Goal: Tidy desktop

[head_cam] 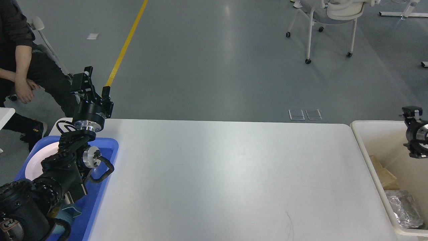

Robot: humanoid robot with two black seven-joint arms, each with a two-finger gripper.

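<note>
The desktop [227, 180] fills the middle and lower part of the frame, white and bare between two containers. At the lower left stands the blue tray [112, 147] with a white plate [33, 164] in it; I think dishes go there, so that they stay apart from the rubbish. At the right edge stands the cream bin [359, 134], with crumpled foil [403, 207] and brown paper [384, 174] inside, which looks like the place for waste.

My left gripper [95, 89] stands upright at the upper left, above the far end of the tray, its fingers apart and holding nothing. My right gripper [412, 112] hangs over the bin at the right edge; it is seen small and dark, so I cannot tell if it is wide or narrow. I judge the tidying is nearly finished.
</note>
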